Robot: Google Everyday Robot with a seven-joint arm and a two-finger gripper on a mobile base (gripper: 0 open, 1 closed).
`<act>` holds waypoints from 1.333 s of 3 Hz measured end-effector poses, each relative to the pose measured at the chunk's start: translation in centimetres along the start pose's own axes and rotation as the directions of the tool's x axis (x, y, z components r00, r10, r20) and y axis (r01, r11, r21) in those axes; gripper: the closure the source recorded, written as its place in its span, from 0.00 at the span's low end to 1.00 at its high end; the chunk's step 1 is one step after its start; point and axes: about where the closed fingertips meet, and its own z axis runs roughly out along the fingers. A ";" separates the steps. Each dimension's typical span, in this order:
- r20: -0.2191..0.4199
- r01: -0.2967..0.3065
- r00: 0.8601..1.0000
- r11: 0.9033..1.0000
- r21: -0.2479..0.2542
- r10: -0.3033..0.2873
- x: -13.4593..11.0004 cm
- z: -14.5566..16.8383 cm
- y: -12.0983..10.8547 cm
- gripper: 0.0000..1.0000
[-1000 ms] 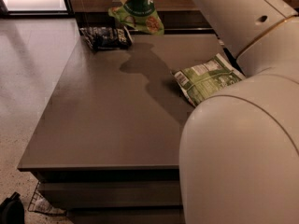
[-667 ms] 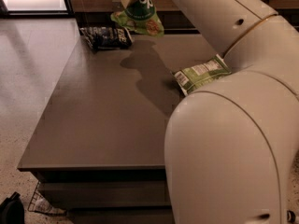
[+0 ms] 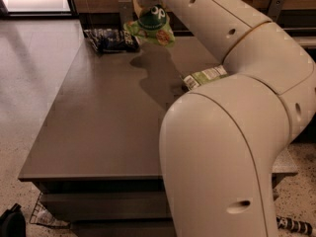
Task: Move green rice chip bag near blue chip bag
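The green rice chip bag (image 3: 151, 26), bright green with a dark circle, hangs in the air above the far end of the grey-brown table (image 3: 98, 122). My gripper (image 3: 142, 2) is shut on its top edge. The bag's shadow lies on the table just below it. The blue chip bag (image 3: 111, 39), dark navy and glossy, lies on the table's far left corner. It sits just left of the hanging green bag and a little lower in view. My white arm fills the right side of the view.
A paler green bag with white label panels (image 3: 204, 76) lies at the table's right side, partly hidden by my arm. A dark object (image 3: 11, 223) sits on the speckled floor at the lower left. A wall runs behind the table.
The green rice chip bag has come down a little in my gripper, close to the blue bag. My arm has swung further across the view and hides more of the paler green bag.
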 end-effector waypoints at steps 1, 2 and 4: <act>0.008 -0.080 0.997 0.992 -0.096 0.081 1.1 1.9 -0.1 1.00; 0.009 -0.191 0.981 0.963 -0.192 0.196 2.6 3.2 -0.7 1.00; -0.002 -0.197 0.980 0.959 -0.205 0.201 3.1 3.8 -0.3 0.53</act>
